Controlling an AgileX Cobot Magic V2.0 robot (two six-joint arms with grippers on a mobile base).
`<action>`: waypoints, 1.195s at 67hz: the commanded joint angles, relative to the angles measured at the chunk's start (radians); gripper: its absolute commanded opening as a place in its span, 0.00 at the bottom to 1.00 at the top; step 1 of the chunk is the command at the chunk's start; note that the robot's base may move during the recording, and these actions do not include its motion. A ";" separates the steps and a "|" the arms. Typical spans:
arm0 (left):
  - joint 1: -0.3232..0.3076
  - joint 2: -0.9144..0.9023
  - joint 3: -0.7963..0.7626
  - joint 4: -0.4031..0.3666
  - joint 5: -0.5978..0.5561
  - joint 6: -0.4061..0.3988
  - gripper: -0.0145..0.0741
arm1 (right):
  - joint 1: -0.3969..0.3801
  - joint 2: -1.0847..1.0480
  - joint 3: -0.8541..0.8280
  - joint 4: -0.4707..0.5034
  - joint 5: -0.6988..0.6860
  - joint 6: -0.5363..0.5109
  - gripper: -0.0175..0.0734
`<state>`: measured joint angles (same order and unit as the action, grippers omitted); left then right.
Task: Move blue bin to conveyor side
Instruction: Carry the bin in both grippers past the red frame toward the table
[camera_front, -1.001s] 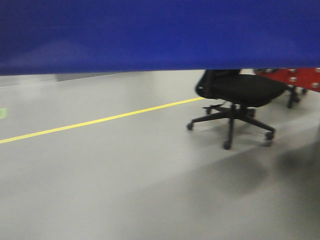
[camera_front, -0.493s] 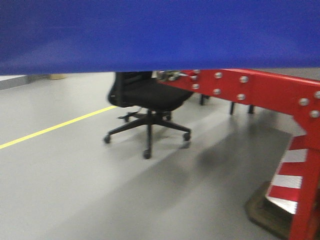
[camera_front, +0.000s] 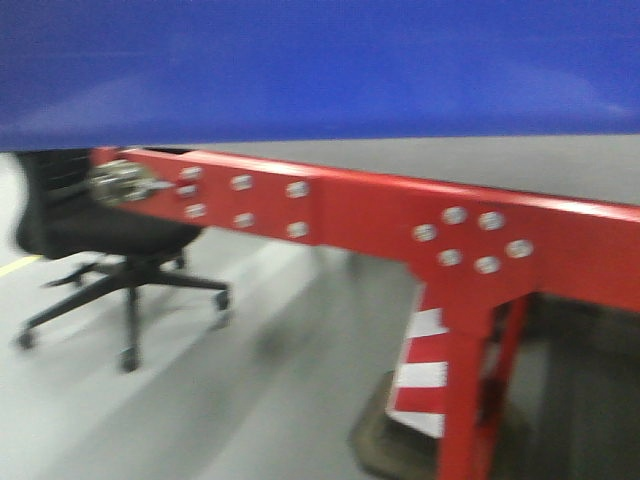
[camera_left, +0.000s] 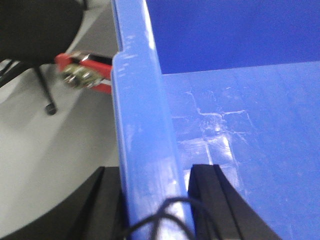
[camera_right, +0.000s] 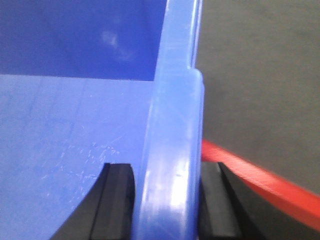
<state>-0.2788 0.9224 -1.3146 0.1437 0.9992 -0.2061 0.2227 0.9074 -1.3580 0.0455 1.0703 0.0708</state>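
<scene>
clearly both arms carry the blue bin (camera_front: 320, 70): left gripper (camera_left: 157, 197) clamped across one rim, right gripper (camera_right: 165, 200) across the opposite rim. the bin spans the front view's top, above the red beam (camera_front: 380, 215); the conveyor belt (camera_right: 260, 75) lies to its right, nearer the right arm.

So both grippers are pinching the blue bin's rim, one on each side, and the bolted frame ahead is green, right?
Not quite: the bolted frame is red, not green, as the front-facing view shows. The left gripper and right gripper do each pinch the rim of the blue bin.
</scene>
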 joint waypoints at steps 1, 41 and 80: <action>-0.004 -0.019 -0.017 0.042 -0.106 0.019 0.15 | -0.002 -0.021 -0.027 -0.035 -0.137 -0.027 0.11; -0.004 -0.016 -0.017 0.046 -0.106 0.019 0.15 | -0.002 -0.021 -0.027 -0.035 -0.137 -0.027 0.11; -0.004 -0.016 -0.017 0.046 -0.106 0.019 0.15 | -0.002 -0.021 -0.027 -0.035 -0.137 -0.027 0.11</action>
<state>-0.2788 0.9242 -1.3146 0.1511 0.9952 -0.2061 0.2227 0.9074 -1.3580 0.0455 1.0703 0.0708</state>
